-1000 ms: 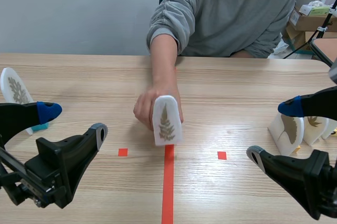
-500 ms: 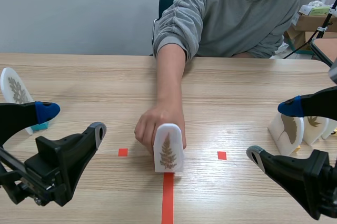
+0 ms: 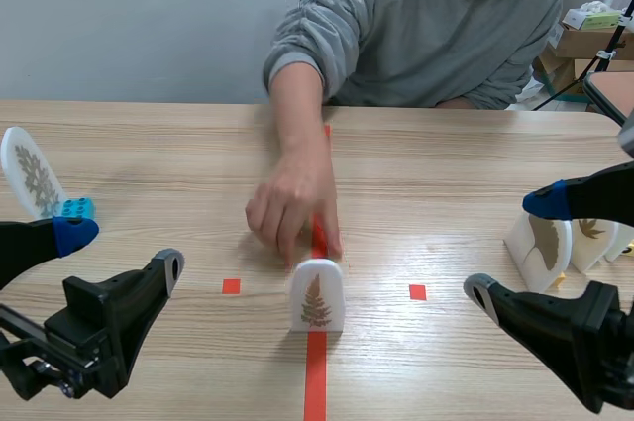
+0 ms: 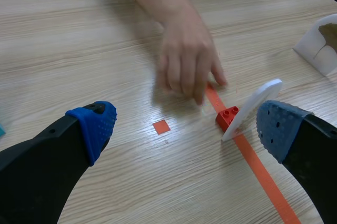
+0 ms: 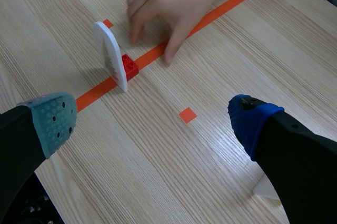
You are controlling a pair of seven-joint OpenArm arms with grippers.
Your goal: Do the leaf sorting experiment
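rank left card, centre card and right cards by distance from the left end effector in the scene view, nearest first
From the left end effector:
1. Left card, just beyond it, far left.
2. Centre card, in the middle.
3. Right cards, far right.

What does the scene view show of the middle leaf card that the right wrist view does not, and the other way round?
Only the scene view: the fern print on the middle card's face, also a left card and right cards. Only the right wrist view: that card nearly edge-on, with a red block at the foot of its back. Both: the card upright on the tape line, and the person's hand just beyond it.
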